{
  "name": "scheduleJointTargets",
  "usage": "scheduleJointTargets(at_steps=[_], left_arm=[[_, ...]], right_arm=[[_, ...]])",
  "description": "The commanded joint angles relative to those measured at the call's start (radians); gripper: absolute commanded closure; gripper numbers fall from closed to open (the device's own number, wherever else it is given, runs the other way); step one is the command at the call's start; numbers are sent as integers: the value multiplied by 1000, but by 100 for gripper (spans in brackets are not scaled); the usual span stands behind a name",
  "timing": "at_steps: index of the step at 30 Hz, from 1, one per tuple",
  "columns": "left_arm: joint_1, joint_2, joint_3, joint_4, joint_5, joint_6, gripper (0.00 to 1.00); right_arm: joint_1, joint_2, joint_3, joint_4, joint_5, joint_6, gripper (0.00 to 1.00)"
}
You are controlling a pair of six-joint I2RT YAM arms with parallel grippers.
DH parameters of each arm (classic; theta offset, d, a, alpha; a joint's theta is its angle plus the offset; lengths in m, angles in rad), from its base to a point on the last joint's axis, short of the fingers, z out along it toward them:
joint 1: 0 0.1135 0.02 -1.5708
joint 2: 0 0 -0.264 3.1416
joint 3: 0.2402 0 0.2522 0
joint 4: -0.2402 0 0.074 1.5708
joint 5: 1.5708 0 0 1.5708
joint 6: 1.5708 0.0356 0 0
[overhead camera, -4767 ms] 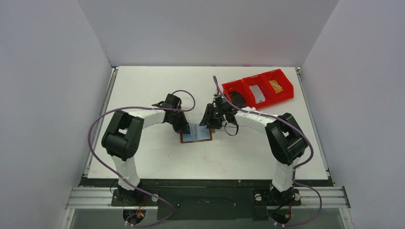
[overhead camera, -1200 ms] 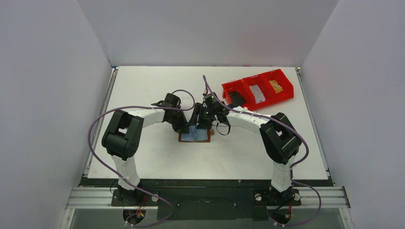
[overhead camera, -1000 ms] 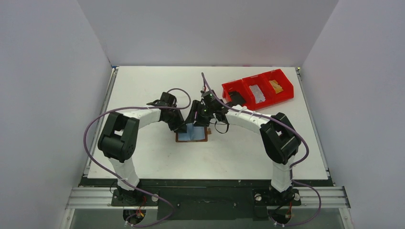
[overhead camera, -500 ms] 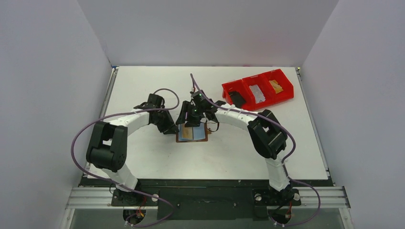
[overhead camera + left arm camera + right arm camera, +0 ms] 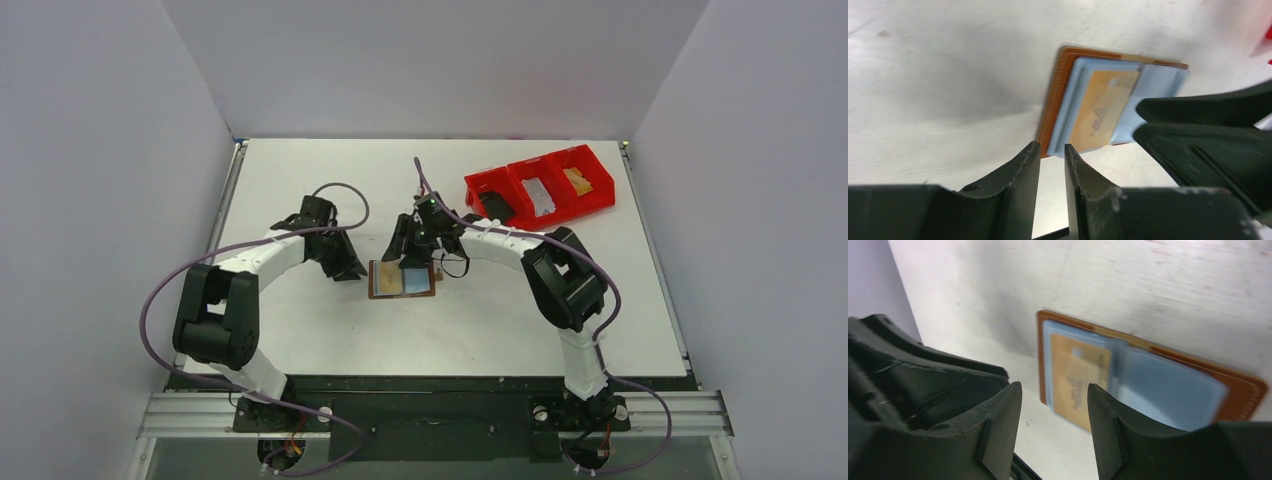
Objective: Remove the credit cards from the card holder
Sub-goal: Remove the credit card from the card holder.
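Since a second ago the left arm has drawn back leftward over the white table. The left gripper, fingers slightly apart and empty, stands just left of the open brown leather card holder, which lies flat with its long side running left to right. The right gripper, also apart and empty, is nearer, above the far edge. A tan credit card sits in the left pocket; any other cards are hidden.

Left gripper just left of card holder, jaws narrowly parted, empty. Right gripper above its far edge, jaws apart, empty.
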Motion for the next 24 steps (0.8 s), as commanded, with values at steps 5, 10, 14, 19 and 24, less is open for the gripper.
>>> scheduleJointTargets(at_steps=[5,10,14,19,24], left_arm=[[-63,92,138,42,44,15,87],[-77,142,156,51,39,16,93],[-88,169,150,67,31,15,94],[-98,196,142,79,22,3,95],[-103,216,145,38,-36,-9,97]], right_arm=[[-40,-60,-111,118,-20,44,66],[-40,-45,-126,143,-42,60,76],[-38,-37,-138,161,-48,69,80],[-37,-31,-148,164,-48,67,84],[-39,-34,-154,148,-35,48,83]])
